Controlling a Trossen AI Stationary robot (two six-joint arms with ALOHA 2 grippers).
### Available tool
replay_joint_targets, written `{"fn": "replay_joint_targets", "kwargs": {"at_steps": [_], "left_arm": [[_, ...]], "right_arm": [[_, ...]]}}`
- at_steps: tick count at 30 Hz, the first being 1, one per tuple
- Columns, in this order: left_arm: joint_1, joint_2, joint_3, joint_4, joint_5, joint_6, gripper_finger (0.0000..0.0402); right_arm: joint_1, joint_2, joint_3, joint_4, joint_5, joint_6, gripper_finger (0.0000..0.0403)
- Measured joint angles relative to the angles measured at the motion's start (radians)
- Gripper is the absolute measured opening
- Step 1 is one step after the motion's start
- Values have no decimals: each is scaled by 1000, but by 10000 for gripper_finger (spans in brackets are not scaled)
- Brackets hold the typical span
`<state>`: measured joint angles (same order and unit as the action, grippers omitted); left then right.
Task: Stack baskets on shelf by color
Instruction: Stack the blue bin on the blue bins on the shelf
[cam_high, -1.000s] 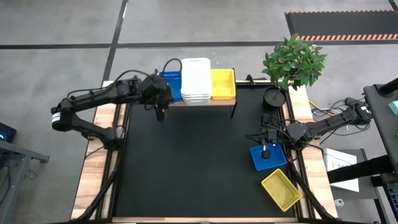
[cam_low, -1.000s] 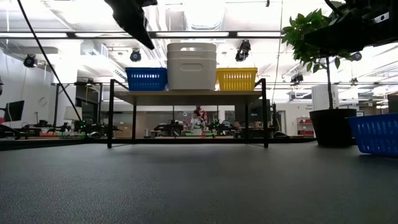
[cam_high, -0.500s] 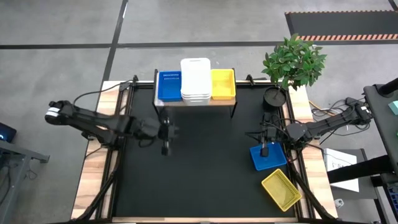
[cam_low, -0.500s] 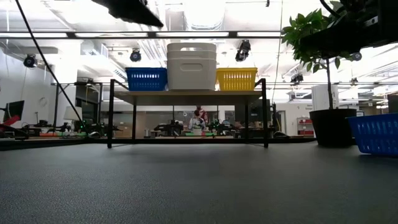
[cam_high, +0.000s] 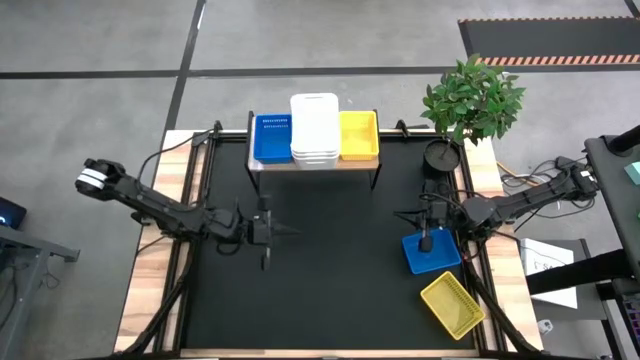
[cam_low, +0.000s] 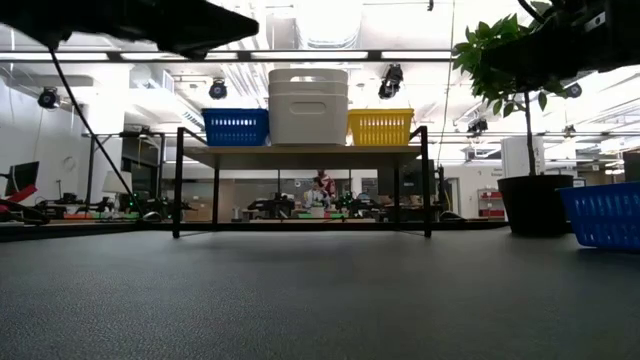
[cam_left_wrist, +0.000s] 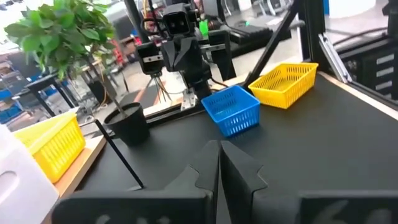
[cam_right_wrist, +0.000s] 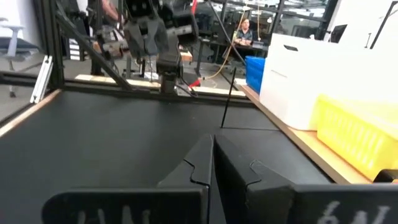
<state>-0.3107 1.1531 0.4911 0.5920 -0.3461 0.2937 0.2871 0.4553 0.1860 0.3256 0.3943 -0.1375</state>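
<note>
Robotics lab, open-plan.
Ceiling lights (cam_low: 318, 20), concrete floor (cam_high: 100, 40), hazard tape (cam_high: 560, 60), workstations (cam_low: 290, 208) behind.

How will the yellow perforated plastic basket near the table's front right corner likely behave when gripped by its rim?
The yellow perforated plastic basket probably lifts stiffly, since its thin walls hold a rectangular shape. It looks light, being shallow, empty and full of holes. It may slide on the black tabletop if nudged.

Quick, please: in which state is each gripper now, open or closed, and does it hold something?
Left gripper: closed, fingers together, holding nothing, above the black table top.
Right gripper: closed, empty, over the blue perforated plastic basket at the table's right edge.
</note>
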Motion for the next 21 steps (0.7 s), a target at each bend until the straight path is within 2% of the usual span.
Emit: {"fn": "replay_joint_targets", "kwargs": {"at_steps": [6, 8, 10, 14, 21], "left_arm": [[0, 1, -71, 117, 0, -1, 0], [1, 0, -79, 116, 0, 0, 0], [1, -3, -81, 116, 0, 1, 0], [1, -32, -84, 105, -44, 37, 0], [1, -130, -85, 101, -146, 194, 0]], "right_arm": [[0, 1, 15, 24, -18, 10, 9], [0, 17, 33, 26, -72, 6, 9], [3, 51, 59, 25, -119, 4, 9], [3, 160, 132, 5, -129, 47, 9], [16, 417, 367, -342, -219, 206, 9]]}}
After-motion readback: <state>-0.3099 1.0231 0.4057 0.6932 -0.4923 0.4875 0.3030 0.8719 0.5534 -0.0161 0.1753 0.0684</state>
